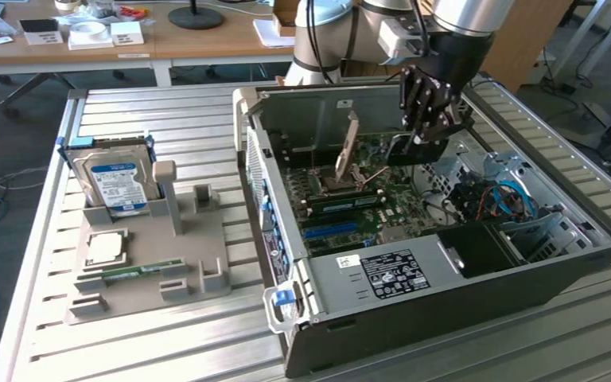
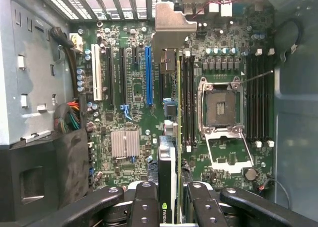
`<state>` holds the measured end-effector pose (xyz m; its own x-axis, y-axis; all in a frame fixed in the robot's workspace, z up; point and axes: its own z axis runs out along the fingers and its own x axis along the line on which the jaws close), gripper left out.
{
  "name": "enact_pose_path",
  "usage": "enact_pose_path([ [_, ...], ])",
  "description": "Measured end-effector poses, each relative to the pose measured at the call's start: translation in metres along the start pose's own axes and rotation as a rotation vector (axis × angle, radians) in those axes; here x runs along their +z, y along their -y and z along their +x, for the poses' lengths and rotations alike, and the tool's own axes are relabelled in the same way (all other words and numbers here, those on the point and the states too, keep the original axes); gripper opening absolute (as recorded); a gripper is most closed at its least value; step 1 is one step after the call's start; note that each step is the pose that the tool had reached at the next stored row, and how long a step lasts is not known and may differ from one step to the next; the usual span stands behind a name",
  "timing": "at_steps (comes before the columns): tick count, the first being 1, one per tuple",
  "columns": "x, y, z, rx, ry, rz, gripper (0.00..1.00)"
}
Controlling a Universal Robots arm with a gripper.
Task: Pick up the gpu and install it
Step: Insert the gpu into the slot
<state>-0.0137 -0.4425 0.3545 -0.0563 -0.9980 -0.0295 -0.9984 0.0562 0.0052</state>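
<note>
Wrist view: jaws seemingly grip gpu (image 2: 167, 167)

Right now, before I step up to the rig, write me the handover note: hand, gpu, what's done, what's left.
Hand: shut on the gpu, gripping it edge-on.
Gpu: held inside the open computer case, above the motherboard. In the wrist view it lines up between the long blue slot and the memory slots.
Done: the pick-up; the card is off the table and in the hand.
Left: the install. The card looks not yet seated in any slot, though contact with the board cannot be judged.
</note>
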Motion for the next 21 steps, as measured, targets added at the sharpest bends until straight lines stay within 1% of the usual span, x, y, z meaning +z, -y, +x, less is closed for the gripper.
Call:
enact_pose_path([
  [8,0.0006,-0.0054,0.0,0.0,0.0003,0.0001,0.27],
  [15,0.0081,-0.0071,0.001,0.0,0.0003,0.0003,0.27],
  [18,0.0083,-0.0073,0.001,0.0,0.0,0.0003,0.27],
  [21,0.0113,-0.0076,0.001,0.0,0.0002,0.0003,0.27],
])
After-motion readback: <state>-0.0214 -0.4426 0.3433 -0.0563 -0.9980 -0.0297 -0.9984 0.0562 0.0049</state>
